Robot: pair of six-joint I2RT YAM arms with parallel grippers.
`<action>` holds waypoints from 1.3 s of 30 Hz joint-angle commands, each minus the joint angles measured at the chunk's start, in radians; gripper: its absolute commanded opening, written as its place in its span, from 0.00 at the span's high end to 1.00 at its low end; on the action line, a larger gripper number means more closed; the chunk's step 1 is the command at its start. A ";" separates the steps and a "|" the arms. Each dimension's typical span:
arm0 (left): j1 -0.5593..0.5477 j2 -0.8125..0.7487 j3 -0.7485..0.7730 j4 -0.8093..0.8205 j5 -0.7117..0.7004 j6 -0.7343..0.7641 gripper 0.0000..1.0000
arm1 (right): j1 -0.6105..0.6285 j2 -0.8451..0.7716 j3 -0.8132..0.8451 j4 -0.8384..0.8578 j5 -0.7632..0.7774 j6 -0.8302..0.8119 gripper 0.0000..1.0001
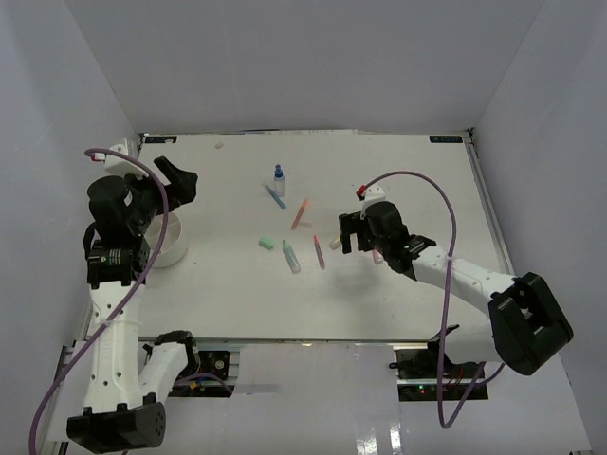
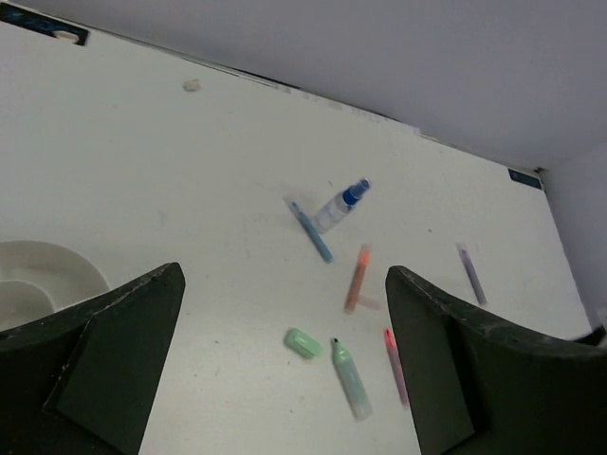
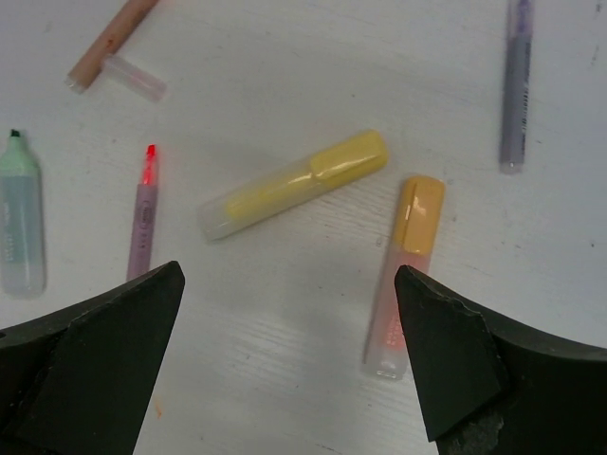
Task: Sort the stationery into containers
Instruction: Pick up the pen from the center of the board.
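Both pairs of jaws stand wide, empty: right jaws over a yellow highlighter (image 3: 294, 185) and orange-capped highlighter (image 3: 406, 270) on the tabletop (image 3: 285, 57), left jaws near the white dish (image 2: 52, 270).

Lab robot cell: white walls (image 1: 285, 57) enclose the table (image 1: 408, 180).

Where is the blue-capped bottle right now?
In the top view, the blue-capped bottle sits far centre on the table, beside the blue pen's far end, well right of the white dish.
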 commanded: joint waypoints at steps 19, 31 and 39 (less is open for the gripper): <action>-0.134 0.052 -0.382 0.281 0.298 -0.045 0.02 | -0.216 0.174 0.090 -0.124 -0.013 0.042 0.07; -0.134 0.082 -0.402 0.274 0.321 -0.043 0.02 | -0.212 0.222 0.017 -0.110 -0.030 0.057 0.21; -0.143 0.095 -0.404 0.274 0.335 -0.045 0.02 | -0.196 0.225 -0.008 -0.110 0.000 0.065 0.36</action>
